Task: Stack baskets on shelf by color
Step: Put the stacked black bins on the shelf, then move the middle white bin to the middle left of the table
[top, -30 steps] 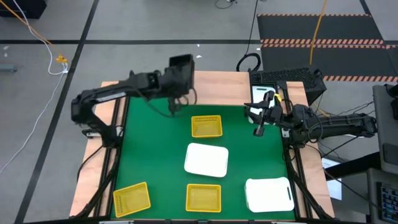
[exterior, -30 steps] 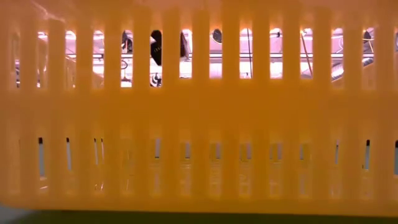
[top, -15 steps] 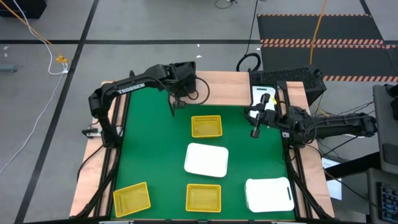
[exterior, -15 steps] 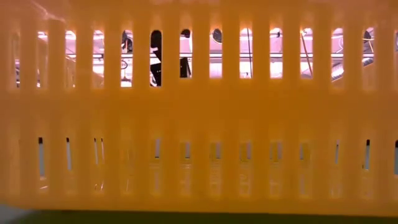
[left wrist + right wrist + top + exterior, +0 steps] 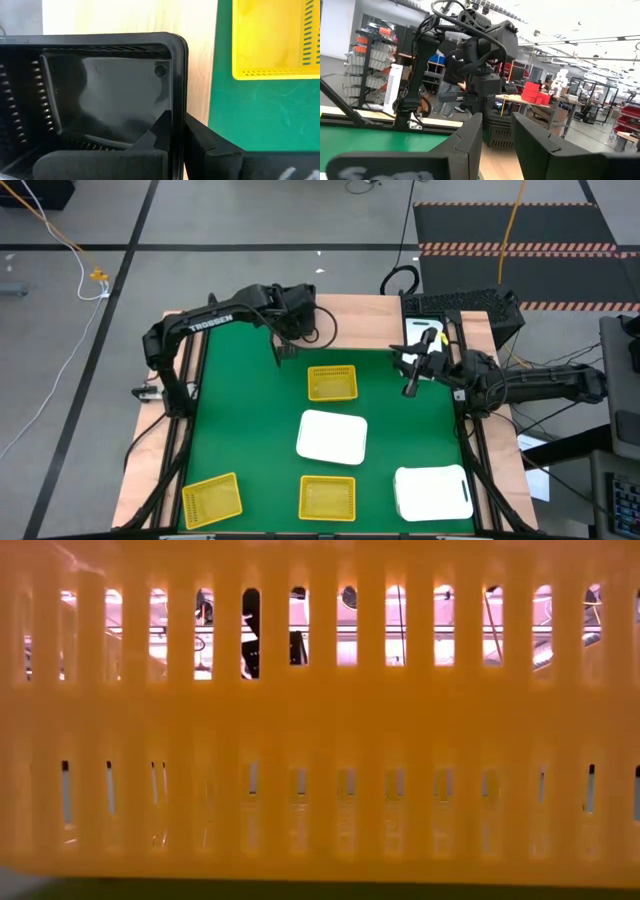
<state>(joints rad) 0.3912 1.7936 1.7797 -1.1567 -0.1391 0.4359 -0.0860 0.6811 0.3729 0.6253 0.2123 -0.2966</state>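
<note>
Green mat point(image 5: 240, 430): I see L gripper point(image 5: 177, 135) pinching black basket point(image 5: 100, 90) wall at far edge; R gripper point(image 5: 412, 385) parted, empty, hovering right of yellow basket point(image 5: 332, 382).

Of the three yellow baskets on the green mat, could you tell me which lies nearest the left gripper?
The yellow basket at the mat's far middle, just to the right of the left gripper; the other two sit along the near edge.

High view overhead, low view pressed against yellow basket point(image 5: 320, 740) (blocked)
</note>
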